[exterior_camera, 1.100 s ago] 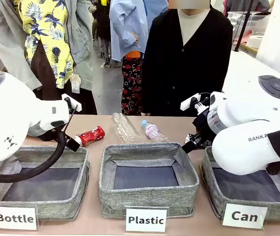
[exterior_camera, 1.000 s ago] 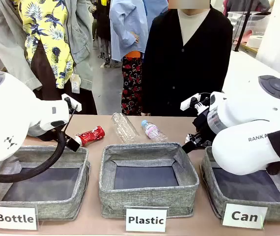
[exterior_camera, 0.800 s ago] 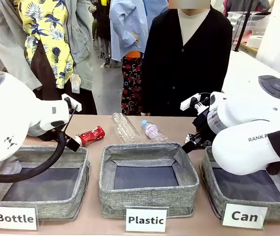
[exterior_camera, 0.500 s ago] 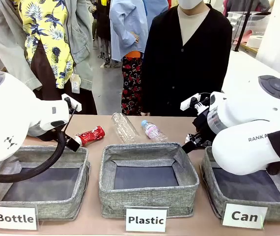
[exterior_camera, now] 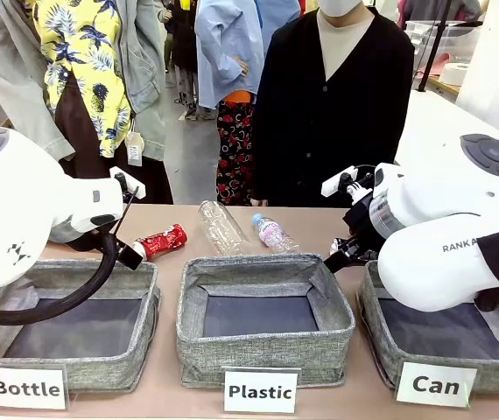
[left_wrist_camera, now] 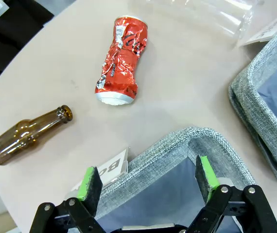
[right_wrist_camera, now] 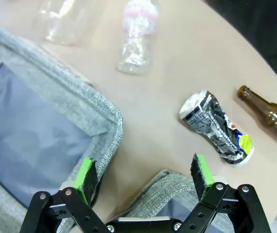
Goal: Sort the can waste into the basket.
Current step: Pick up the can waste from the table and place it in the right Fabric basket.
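The right gripper (right_wrist_camera: 143,167), wide open and empty above the far rim of the grey woven "Can" basket (exterior_camera: 495,376), sits nearest the crushed black drink can (right_wrist_camera: 218,131) lying slantwise on the beige table (right_wrist_camera: 167,73) just beyond, while the crushed red can (left_wrist_camera: 120,60) lies ahead of the equally open, empty left gripper (left_wrist_camera: 147,174).

The desk (exterior_camera: 319,219) carries three grey fabric baskets, a Bottle basket (exterior_camera: 83,268), a Plastic basket (exterior_camera: 258,266) and a Can basket (exterior_camera: 376,341), two crushed cans, a red can (left_wrist_camera: 120,60) and a black can (right_wrist_camera: 217,128), two brown glass bottles (left_wrist_camera: 26,134) (right_wrist_camera: 269,116), and two clear plastic bottles (exterior_camera: 219,226) (exterior_camera: 272,233).
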Available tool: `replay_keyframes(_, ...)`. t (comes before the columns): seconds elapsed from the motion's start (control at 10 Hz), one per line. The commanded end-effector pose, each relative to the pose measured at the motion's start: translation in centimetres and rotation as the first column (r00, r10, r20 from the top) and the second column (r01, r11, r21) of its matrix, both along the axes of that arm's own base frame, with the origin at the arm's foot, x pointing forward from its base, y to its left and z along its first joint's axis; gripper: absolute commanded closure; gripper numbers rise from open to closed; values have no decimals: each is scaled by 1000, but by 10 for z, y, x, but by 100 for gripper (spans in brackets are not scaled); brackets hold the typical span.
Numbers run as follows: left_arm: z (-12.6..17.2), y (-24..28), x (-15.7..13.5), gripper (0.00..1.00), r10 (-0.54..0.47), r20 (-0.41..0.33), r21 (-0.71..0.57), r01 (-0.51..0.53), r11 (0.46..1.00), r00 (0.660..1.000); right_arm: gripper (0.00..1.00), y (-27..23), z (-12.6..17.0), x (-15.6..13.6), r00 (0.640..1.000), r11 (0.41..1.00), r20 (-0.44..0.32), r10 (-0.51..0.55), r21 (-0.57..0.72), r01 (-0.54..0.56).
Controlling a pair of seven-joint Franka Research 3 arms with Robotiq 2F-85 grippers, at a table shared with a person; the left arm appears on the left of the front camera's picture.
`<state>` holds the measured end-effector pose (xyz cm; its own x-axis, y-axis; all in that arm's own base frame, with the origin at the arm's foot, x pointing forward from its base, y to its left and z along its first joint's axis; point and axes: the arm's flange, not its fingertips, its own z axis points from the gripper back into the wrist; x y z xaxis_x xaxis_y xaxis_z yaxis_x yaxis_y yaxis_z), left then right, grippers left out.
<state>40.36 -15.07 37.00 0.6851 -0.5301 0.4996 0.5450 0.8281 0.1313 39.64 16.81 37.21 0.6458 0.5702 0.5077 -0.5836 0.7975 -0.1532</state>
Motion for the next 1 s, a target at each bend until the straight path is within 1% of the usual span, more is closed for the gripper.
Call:
replay_keyframes(0.0,0,0,0,0,0,0,0,0,1000,1000,0,0,0,0,1000,1000,0,0,0,0)
replay_keyframes(0.3,0,0,0,0,0,0,0,0,1000,1000,0,0,0,0,1000,1000,0,0,0,0)
replay_keyframes(0.4,0,0,0,2,0,0,0,0,1000,1000,0,0,0,0,1000,1000,0,0,0,0)
replay_keyframes(0.5,40,-11,-8,0,-58,73,-39,61,997,996,0,4,39,-4,998,999,65,26,36,-29)
replay_keyframes(0.6,86,-28,-25,0,-132,101,-77,140,987,986,0,4,81,-13,997,995,46,64,79,-68)
replay_keyframes(0.7,129,-33,-47,0,-178,58,-163,185,969,982,0,2,120,-29,998,987,-38,58,154,-51)
replay_keyframes(0.8,153,-34,-68,0,-78,-77,-229,58,972,994,0,-4,144,-48,985,971,-172,-12,233,53)
replay_keyframes(0.9,159,-17,-87,0,-149,-193,-242,100,965,970,0,-23,158,-68,960,949,-275,-49,288,131)
